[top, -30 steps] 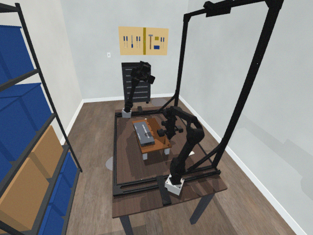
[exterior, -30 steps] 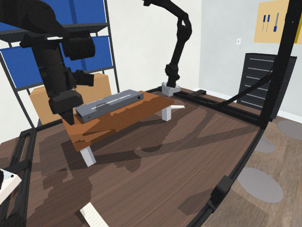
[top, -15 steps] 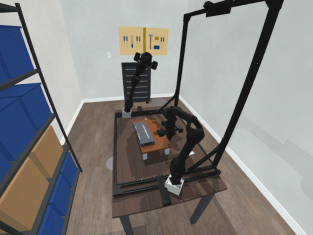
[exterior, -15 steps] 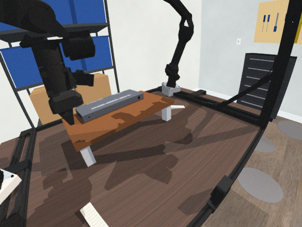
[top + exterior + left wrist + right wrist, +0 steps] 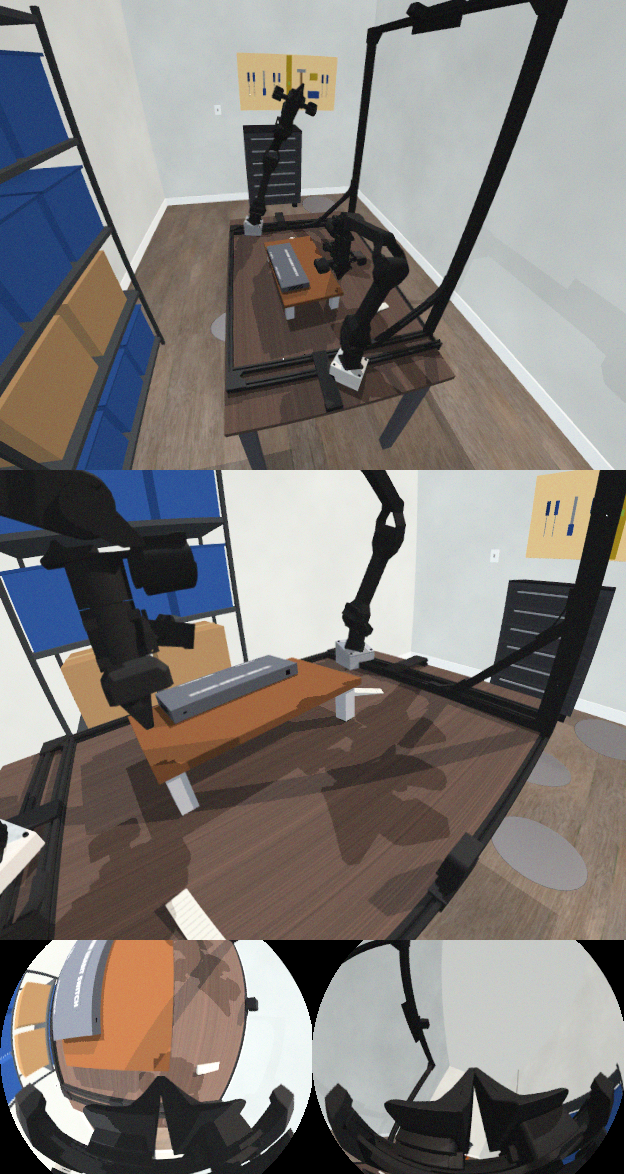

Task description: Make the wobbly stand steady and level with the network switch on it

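Observation:
The stand (image 5: 304,268) has an orange top and white legs, and its top looks tilted in the exterior view (image 5: 242,712). The grey network switch (image 5: 288,264) lies on it, also in the exterior view (image 5: 227,685) and the left wrist view (image 5: 80,984). My left gripper (image 5: 145,720) (image 5: 160,1079) is shut and empty, its tips at the stand's top edge beside the switch's end. My right gripper (image 5: 298,96) (image 5: 473,1071) is shut and empty, raised high above the table's far end, facing the wall. One white wedge (image 5: 367,691) lies by the far leg. Another wedge (image 5: 194,917) lies near the table's front.
A black frame (image 5: 485,202) surrounds the table, with rails along its edges. A dark drawer cabinet (image 5: 273,164) stands behind the table. A shelf with blue and tan bins (image 5: 45,242) stands to one side.

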